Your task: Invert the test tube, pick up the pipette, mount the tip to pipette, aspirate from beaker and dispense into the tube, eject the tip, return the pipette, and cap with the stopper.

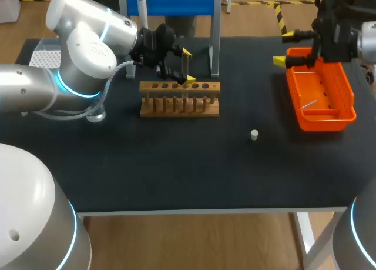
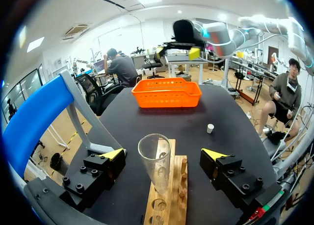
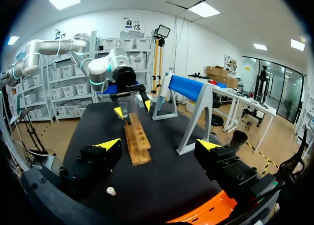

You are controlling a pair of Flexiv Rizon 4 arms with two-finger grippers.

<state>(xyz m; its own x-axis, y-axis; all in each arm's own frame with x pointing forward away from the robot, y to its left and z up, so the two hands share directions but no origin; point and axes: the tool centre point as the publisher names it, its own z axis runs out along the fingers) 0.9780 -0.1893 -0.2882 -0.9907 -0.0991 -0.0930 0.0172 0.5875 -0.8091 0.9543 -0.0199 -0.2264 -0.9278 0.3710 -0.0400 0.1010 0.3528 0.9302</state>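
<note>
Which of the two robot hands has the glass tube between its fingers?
The left gripper: the test tube stands in the wooden rack between its open fingers, untouched. The right gripper hangs above the orange basket.

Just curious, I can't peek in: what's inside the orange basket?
One thin white stick lies on the floor of the orange basket. The right arm covers the far end, hiding anything there.

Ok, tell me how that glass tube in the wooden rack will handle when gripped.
The tube looks like thin clear glass, so probably fragile and slippery. It stands tall and narrow, so likely light but tippy outside the rack. Round, it would probably roll if laid flat.
</note>
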